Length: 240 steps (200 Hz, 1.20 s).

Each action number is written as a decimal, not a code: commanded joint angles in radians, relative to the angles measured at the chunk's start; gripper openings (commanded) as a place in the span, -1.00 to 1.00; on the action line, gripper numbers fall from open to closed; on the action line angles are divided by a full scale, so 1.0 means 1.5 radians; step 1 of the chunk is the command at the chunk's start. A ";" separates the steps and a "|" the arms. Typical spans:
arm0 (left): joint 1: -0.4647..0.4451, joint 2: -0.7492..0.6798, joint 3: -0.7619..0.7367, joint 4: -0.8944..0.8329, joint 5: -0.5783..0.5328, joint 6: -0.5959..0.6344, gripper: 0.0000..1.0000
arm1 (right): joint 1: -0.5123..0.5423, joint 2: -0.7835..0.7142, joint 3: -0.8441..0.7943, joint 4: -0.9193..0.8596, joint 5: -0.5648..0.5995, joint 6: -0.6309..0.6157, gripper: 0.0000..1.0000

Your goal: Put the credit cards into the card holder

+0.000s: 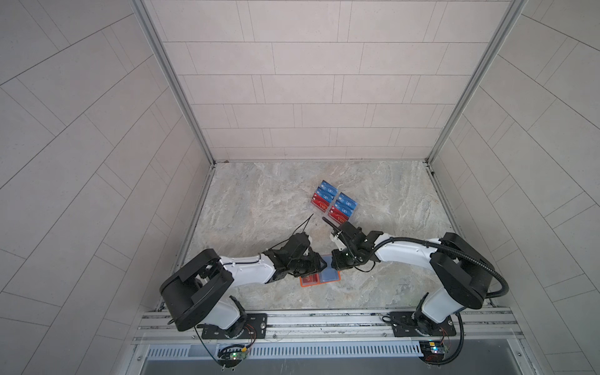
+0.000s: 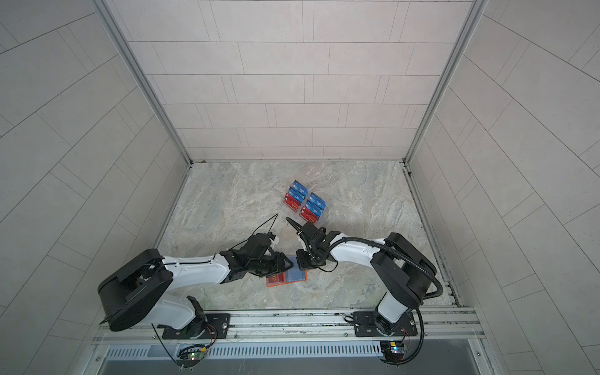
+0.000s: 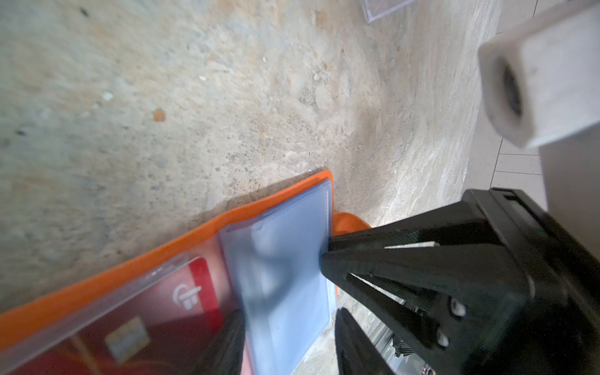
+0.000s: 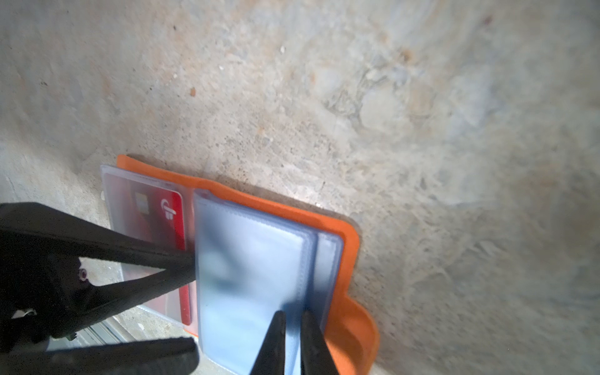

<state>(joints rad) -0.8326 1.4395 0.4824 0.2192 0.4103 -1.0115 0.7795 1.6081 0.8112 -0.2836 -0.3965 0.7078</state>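
In a top view, the orange card holder (image 1: 319,284) is lying open near the table's front, with both grippers meeting over it. The other credit cards (image 1: 336,205) are standing well apart, farther back.

In the left wrist view, the left gripper (image 3: 289,344) is straddling the blue sleeve page (image 3: 285,285) with its fingers spread, gripping nothing. Any pull could therefore be dragging the unpinned holder along.

In the right wrist view, the right gripper (image 4: 293,347) is pinching that page's edge. Tugging too hard is risking a torn sleeve, or the sleeved red card (image 4: 156,214) working loose.
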 commanded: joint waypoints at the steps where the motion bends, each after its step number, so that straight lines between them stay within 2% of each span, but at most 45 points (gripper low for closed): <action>1: -0.001 -0.032 0.001 -0.033 -0.016 0.023 0.00 | 0.007 0.012 -0.019 -0.024 0.013 0.003 -0.71; 33: 0.000 -0.057 0.009 -0.087 -0.045 0.037 0.01 | 0.007 0.018 -0.017 -0.020 0.010 0.003 -0.71; 105: -0.002 -0.007 0.004 0.030 0.012 0.009 0.00 | 0.007 0.019 -0.012 -0.023 0.009 0.000 -0.71; 197: -0.001 0.009 -0.003 0.032 0.007 0.005 0.00 | 0.007 0.019 -0.017 -0.016 0.009 0.003 -0.73; 240: -0.001 0.026 -0.015 0.080 0.022 -0.017 0.01 | 0.007 0.019 -0.018 -0.016 0.009 0.004 -0.73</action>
<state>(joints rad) -0.8326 1.4582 0.4805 0.2825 0.4278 -1.0134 0.7795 1.6096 0.8112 -0.2806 -0.3988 0.7078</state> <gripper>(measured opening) 0.504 0.137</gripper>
